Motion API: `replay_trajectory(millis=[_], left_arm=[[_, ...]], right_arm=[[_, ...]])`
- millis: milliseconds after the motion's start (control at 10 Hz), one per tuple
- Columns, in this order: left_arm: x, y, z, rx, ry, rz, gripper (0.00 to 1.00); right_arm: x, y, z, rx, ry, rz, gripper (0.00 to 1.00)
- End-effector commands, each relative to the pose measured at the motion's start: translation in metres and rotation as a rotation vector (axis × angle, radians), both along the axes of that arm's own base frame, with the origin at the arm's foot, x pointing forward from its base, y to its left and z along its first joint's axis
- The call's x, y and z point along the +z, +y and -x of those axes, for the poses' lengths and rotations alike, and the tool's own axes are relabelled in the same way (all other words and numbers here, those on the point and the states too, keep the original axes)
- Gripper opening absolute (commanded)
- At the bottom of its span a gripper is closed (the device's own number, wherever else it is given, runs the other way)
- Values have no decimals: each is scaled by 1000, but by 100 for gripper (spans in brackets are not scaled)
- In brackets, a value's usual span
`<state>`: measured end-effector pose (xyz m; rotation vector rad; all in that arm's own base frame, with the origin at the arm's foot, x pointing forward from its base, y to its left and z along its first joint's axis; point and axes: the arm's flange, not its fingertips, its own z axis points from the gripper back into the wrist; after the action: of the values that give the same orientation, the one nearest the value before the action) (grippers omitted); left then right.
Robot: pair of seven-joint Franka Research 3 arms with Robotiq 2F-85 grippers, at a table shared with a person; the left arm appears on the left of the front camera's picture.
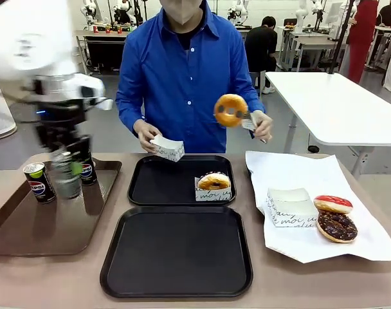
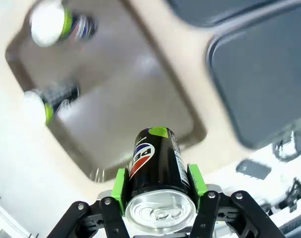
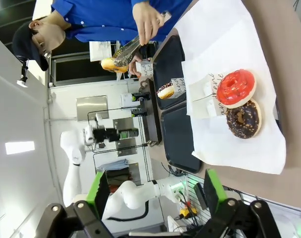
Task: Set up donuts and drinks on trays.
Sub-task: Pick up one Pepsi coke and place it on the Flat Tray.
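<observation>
My left gripper [image 1: 72, 151] hangs blurred over the long brown tray [image 1: 47, 225], shut on a dark logo can [image 1: 86, 170] [image 2: 158, 166] by its top. Two more cans [image 1: 39, 182] [image 1: 66, 175] stand on that tray to either side of it. The person holds a golden-glazed donut [image 1: 231, 110] [image 3: 115, 64] in tongs above the far black tray [image 1: 163, 183], and a white paper holder [image 1: 167, 148] in the other hand. A glazed donut in a holder [image 1: 213, 183] sits on that tray. The near black tray [image 1: 176, 251] is bare. My right gripper [image 3: 157, 196] is open, holding nothing.
White paper [image 1: 292, 170] at the right carries a red-iced donut [image 1: 332, 204] [image 3: 234, 88], a chocolate-iced donut [image 1: 337, 226] [image 3: 243, 119] and white paper holders [image 1: 290, 207]. The person stands at the table's far edge. A white table [image 1: 337, 103] stands behind at right.
</observation>
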<state>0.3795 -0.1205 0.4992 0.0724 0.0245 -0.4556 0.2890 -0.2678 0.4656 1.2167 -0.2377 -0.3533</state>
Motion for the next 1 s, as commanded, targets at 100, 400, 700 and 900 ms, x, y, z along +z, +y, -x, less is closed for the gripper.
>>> replay_trajectory(millis=[100, 400, 700, 900], left_arm=[[3, 43, 30, 13, -32, 67, 59], [4, 41, 16, 41, -29, 89, 59], [12, 32, -20, 47, -13, 113, 59], [15, 17, -36, 37, -17, 127, 59]], right_arm=[[0, 1, 0, -5, -16, -17, 100], [0, 1, 0, -5, -16, -17, 100], [0, 1, 0, -5, -16, -17, 100], [0, 1, 0, -5, -16, -17, 100]])
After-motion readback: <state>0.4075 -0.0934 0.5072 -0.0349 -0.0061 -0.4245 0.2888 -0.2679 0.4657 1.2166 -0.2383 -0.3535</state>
